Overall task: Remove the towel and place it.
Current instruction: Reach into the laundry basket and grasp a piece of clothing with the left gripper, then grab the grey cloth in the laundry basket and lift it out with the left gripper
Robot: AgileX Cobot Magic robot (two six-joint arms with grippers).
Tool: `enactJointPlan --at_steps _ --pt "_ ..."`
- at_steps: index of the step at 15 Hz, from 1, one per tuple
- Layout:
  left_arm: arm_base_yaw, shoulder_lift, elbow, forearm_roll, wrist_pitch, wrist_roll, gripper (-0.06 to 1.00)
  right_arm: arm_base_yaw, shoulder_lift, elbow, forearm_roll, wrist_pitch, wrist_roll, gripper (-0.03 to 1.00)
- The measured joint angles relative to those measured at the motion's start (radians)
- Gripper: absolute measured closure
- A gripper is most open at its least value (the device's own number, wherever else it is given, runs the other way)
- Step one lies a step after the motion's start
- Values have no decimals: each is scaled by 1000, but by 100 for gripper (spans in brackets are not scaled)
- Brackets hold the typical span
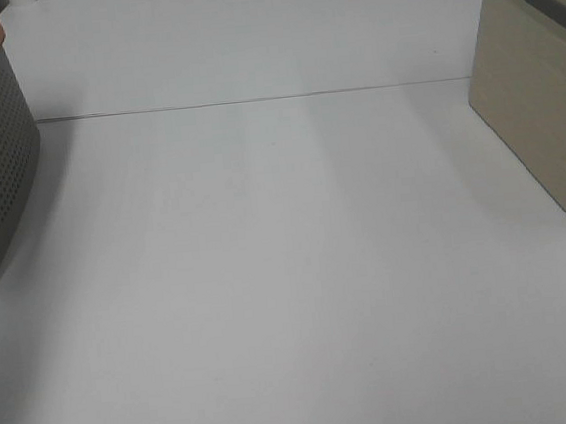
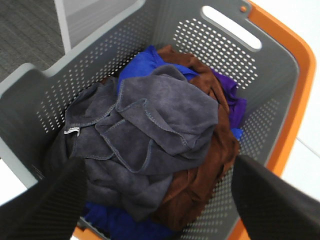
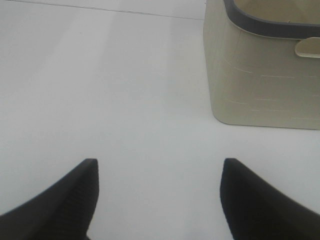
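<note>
Charcoal-grey cloth, the towel (image 2: 150,130), lies crumpled on top of a pile of cloths inside the grey basket (image 2: 240,65), which has perforated walls and an orange rim. We see a small white tag (image 2: 72,131) at 1 edge of the towel. Under and beside the towel lie a brown cloth (image 2: 210,170), a blue cloth (image 2: 142,62) and a purple cloth (image 2: 232,100). The brown cloth touches the towel along 1 side. The towel sits fully within the basket walls.

The left end effector (image 2: 160,160) hangs above the grey basket, over the pile. Its 2 fingers (image 2: 45,205) are spread wide, 1 on each side of the towel, and grip nothing. We cannot tell whether the fingertips touch the cloth.

The right end effector (image 3: 160,160) hangs over a bare part of the white desk (image 1: 290,291). Its 2 fingers (image 3: 55,205) are likewise spread wide apart with nothing between them. The beige basket (image 3: 260,85), which has a dark grey rim, stands on the desk near this end effector and apart from it.

In the exterior high view, the grey basket stands at the left edge of the desk and the beige basket at the right edge, well apart. A thin seam line (image 1: 253,100) runs across the desk between them.
</note>
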Motion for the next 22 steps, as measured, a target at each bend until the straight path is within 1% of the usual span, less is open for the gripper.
enactJointPlan --at_steps 1,2,4,6,8,9,13,16,22 --pt "0 37 0 45 -7 -77 20 0 0 0 -2 0 0 28" --pt "1 70 0 87 -20 -129 20 0 0 0 -2 0 1 28" --pt "36 131 0 108 -76 -179 20 0 0 0 -2 0 1 28" --pt "84 184 0 99 -120 -196 20 0 0 0 -2 0 2 28" --pt "142 258 -5 63 -168 -204 20 0 0 0 -2 0 4 28" --pt "155 297 -21 52 -183 -204 20 0 0 0 -2 0 5 28" --pt "158 452 -139 -3 -212 -188 22 0 0 0 -2 0 5 28" --pt "158 539 -183 -49 -235 -186 22 0 0 0 -3 0 5 28" --pt "158 663 -239 -70 -284 -194 22 0 0 0 -8 0 15 28"
